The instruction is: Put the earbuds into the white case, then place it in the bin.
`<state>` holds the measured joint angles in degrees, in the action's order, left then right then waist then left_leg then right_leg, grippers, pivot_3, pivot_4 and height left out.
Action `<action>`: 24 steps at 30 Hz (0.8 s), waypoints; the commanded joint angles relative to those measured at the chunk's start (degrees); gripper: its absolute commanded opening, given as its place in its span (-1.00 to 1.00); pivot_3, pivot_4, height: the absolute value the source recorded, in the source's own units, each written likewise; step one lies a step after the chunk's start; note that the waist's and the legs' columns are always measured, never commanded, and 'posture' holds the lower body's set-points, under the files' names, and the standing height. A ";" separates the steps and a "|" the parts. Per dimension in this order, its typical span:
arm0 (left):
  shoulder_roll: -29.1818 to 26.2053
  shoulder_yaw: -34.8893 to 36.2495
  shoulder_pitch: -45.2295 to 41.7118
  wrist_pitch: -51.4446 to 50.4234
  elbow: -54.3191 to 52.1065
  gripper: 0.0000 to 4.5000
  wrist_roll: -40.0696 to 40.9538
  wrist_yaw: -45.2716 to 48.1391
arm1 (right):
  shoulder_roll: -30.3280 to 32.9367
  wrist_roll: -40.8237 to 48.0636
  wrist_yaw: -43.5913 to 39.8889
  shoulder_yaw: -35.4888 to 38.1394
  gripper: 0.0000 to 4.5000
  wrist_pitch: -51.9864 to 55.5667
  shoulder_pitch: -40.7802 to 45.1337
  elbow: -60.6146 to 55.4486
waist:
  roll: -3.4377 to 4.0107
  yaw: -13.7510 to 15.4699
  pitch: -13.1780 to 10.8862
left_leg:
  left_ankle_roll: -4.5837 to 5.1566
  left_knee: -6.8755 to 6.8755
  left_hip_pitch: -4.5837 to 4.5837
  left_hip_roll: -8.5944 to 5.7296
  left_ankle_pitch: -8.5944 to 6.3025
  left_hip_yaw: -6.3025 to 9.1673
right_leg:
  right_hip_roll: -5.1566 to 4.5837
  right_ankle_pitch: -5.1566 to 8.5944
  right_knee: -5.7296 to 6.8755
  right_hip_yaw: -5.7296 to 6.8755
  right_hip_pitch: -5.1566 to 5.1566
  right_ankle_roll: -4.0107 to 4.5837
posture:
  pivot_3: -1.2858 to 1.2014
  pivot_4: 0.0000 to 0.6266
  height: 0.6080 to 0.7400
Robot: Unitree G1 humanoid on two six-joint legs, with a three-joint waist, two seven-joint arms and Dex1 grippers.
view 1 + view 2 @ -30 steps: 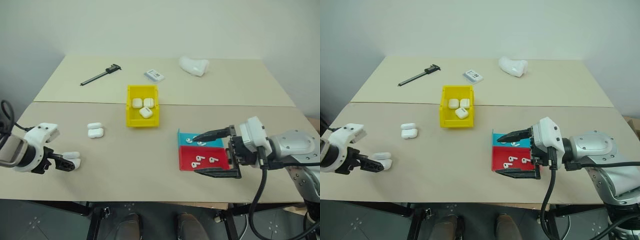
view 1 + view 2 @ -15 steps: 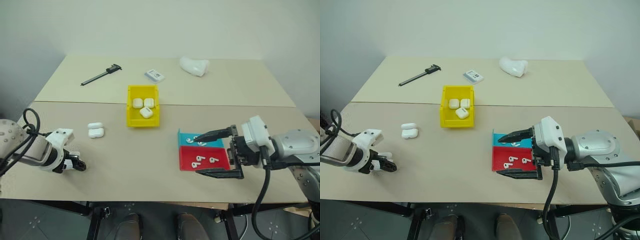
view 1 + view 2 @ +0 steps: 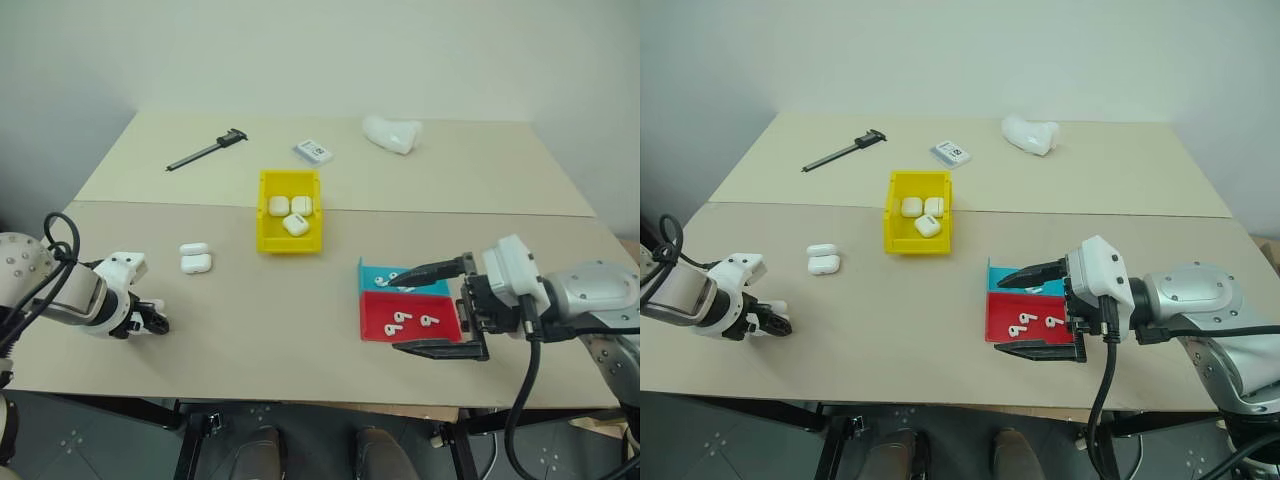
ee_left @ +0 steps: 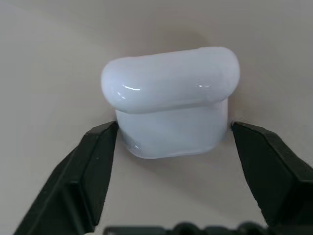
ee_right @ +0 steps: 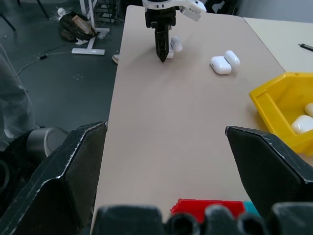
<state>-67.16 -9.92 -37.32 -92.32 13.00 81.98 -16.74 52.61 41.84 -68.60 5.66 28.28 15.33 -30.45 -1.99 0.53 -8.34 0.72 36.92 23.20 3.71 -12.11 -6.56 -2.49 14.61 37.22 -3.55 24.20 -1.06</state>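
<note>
A white case (image 4: 171, 103) lies on the table near its front left edge. My left gripper (image 3: 150, 322) points down at it and is closing on it, one black finger (image 4: 93, 161) at each side. One more white case lies open further in. The yellow bin (image 3: 290, 243) stands mid-table with three cases inside. Several earbuds (image 3: 398, 319) lie in the red tray (image 3: 375, 330), and more earbuds (image 3: 395, 277) in the teal tray (image 3: 425, 289). My right gripper (image 3: 396, 314) hovers open over those trays, empty.
On the far half of the table are a black caliper (image 3: 205, 150), a flat white-and-grey card box (image 3: 313, 151) and a lumpy white object (image 3: 390, 132). The table's front edge runs just below both grippers.
My left gripper has come in over the case at the front left, tipped down and started closing its jaws onto it. The right arm has kept still.
</note>
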 commanded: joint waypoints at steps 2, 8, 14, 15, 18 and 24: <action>-3.91 3.14 2.52 -0.18 -3.68 0.21 1.54 0.10 | 0.45 1.30 0.27 2.44 1.00 -0.33 0.07 -1.45 | -0.01 -0.28 0.00 | 0.00 0.00 0.01 0.01 0.00 0.06 | 0.00 0.00 -0.01 -0.02 0.02 -0.01 | 0.03 -0.52 1.00; -6.31 17.79 7.37 4.18 -14.74 0.21 -5.07 2.32 | -0.12 0.47 0.82 2.44 1.00 -1.17 -0.91 -1.18 | -0.05 -0.48 -0.02 | 0.00 0.00 0.06 0.02 0.00 0.09 | 0.00 -0.01 -0.01 0.01 0.05 0.00 | 0.03 -0.52 1.00; 3.72 29.68 14.37 29.22 -32.32 0.21 -19.07 13.75 | 0.53 0.04 1.32 3.23 1.00 -1.28 -1.25 -1.39 | 0.01 0.01 0.01 | -0.02 -0.02 0.03 -0.01 0.00 -0.06 | -0.09 -0.02 -0.11 0.04 -0.01 0.03 | 0.03 -0.52 1.00; 5.57 29.83 15.35 32.74 -34.16 0.21 -21.44 15.44 | 0.76 -0.05 1.20 3.45 1.00 -1.33 -1.33 -1.29 | 0.01 0.05 0.01 | -0.02 -0.01 0.02 -0.01 -0.01 -0.07 | -0.11 -0.02 -0.06 0.04 -0.02 0.03 | 0.03 -0.52 1.00; 14.10 27.03 17.00 48.82 -37.76 0.21 -30.09 24.95 | 1.77 -1.89 1.83 3.91 1.00 -1.58 -1.98 -1.46 | 0.00 0.13 0.01 | -0.02 -0.02 0.10 0.00 -0.01 -0.12 | -0.08 -0.05 -0.16 0.06 -0.03 0.06 | 0.03 -0.52 1.00; 28.12 20.63 5.80 58.19 -26.49 0.21 -25.89 53.05 | 1.36 -4.16 4.44 4.31 1.00 -1.86 -3.46 -2.93 | -0.05 0.16 0.03 | 0.00 0.07 0.12 -0.02 0.01 -0.11 | -0.02 -0.08 -0.11 0.11 -0.07 0.04 | 0.03 -0.52 1.00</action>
<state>-43.31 12.64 -25.34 -38.41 -18.46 54.16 23.83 53.74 38.27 -65.44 7.81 27.80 12.62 -31.14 -2.04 0.70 -8.31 0.72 37.02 23.35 3.74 -12.11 -6.63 -2.44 14.51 37.08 -3.42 24.15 -1.03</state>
